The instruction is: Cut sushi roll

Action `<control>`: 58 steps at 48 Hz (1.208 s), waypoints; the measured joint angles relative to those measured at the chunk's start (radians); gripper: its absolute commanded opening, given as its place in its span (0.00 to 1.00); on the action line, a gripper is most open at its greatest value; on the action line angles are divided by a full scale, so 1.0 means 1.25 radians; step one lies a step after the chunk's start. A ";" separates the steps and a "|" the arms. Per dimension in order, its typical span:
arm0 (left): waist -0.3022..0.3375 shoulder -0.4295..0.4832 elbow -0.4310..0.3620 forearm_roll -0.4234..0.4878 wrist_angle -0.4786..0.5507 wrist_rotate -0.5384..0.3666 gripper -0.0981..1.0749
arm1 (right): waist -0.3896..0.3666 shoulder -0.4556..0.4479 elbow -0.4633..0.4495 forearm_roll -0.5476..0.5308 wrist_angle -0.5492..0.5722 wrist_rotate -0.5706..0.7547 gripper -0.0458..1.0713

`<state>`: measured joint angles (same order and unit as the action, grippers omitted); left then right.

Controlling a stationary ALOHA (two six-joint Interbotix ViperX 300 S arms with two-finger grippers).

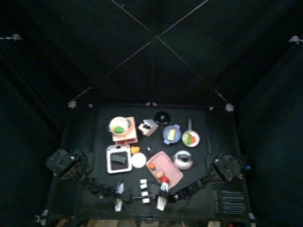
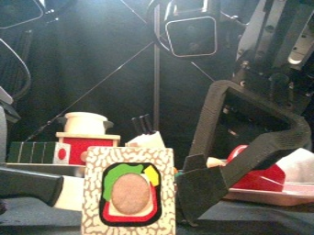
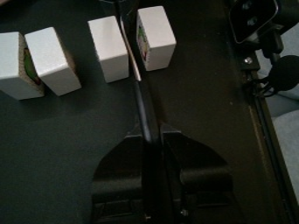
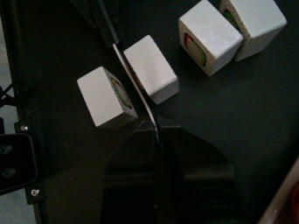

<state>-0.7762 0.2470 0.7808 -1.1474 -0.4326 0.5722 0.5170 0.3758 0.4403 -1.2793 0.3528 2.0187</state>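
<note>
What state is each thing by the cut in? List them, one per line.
End piece: split off, standing apart from the rest.
Third piece: separate, on the other side of the blade.
Two far pieces: apart from the third, close together.
Pale blade: down between the end and third pieces.
Right tool: shut on the pale blade.

Sushi pieces point(image 1: 143, 186) near table point(image 1: 89, 133) front edge; arms flanking.

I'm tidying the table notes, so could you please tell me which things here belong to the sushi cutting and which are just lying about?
Job in hand:
sushi pieces
knife

Lying about:
pink tray
blue pan
white pot
red box
</note>
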 measured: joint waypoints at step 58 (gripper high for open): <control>0.012 -0.178 0.071 0.017 -0.039 0.004 0.39 | 0.006 -0.103 0.047 -0.103 0.053 0.000 0.58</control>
<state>-0.7609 0.0245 0.8698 -1.1259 -0.4817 0.5768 0.5246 0.2470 0.4985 -1.4082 0.4188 2.0187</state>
